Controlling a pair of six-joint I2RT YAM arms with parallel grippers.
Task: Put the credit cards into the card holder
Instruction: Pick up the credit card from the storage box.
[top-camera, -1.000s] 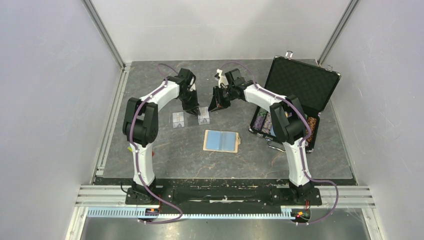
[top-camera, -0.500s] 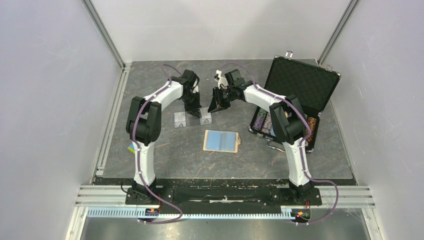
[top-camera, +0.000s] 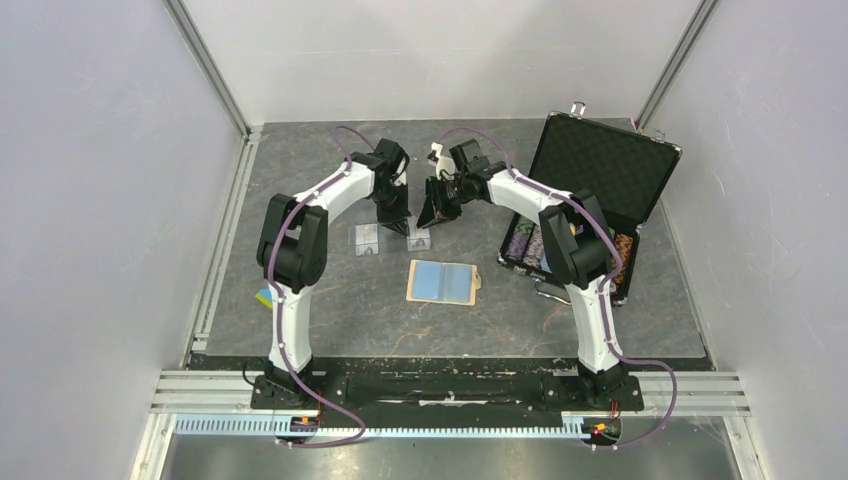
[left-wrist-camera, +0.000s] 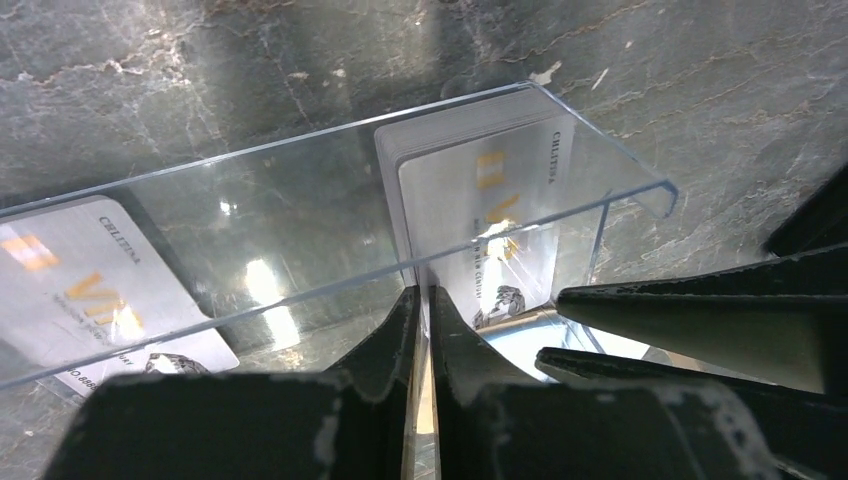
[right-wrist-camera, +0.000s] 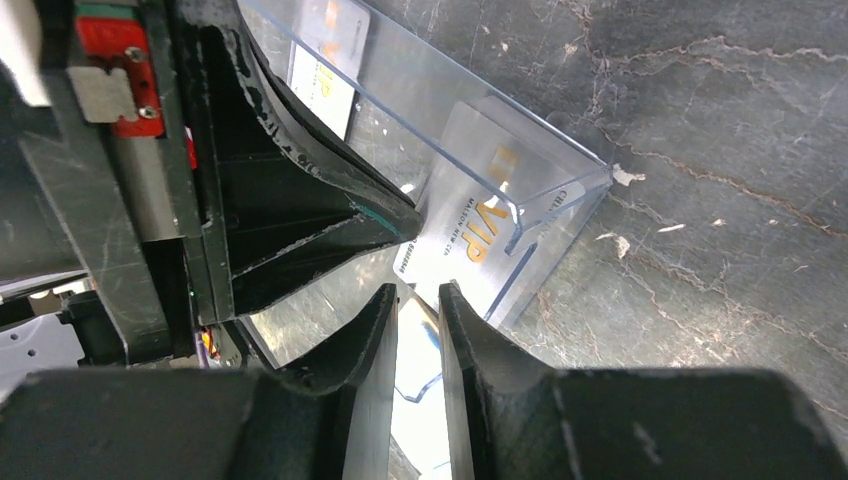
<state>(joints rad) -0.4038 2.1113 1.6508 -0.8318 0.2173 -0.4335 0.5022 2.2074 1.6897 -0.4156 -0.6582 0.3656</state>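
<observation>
- The left hand (left-wrist-camera: 417, 300) is closed to a hairline slit at the near corner of the card stack (left-wrist-camera: 478, 190). The stack leans inside the clear stand (left-wrist-camera: 300, 190) just ahead of the fingertips. A pale sliver fills the slit, but I cannot tell whether it is a card edge, the stand's wall or only glare. If it is the wall, lifting would bring the whole stand up and spill the cards.
- The right hand (right-wrist-camera: 417, 300) is likewise almost closed, with a narrow gap showing. Its tips are at the same end of the stand, just beside the left hand, and what it holds, if anything, does not show. With the two this close, a swing by either could knock the other and jar its grip.
- The stack looks several cards thick, so a pinch could drag out more than one or let a glossy card slip.
- The second card (left-wrist-camera: 85, 300) lies well to the left of the left hand, behind the same clear wall, and a shove on the stand may slide it.
- The card holder (top-camera: 443, 282) lies open on the tabletop (top-camera: 330, 320) behind both hands, toward the arm bases. Nothing pins it, so pushing a card into a pocket may skate it away.
</observation>
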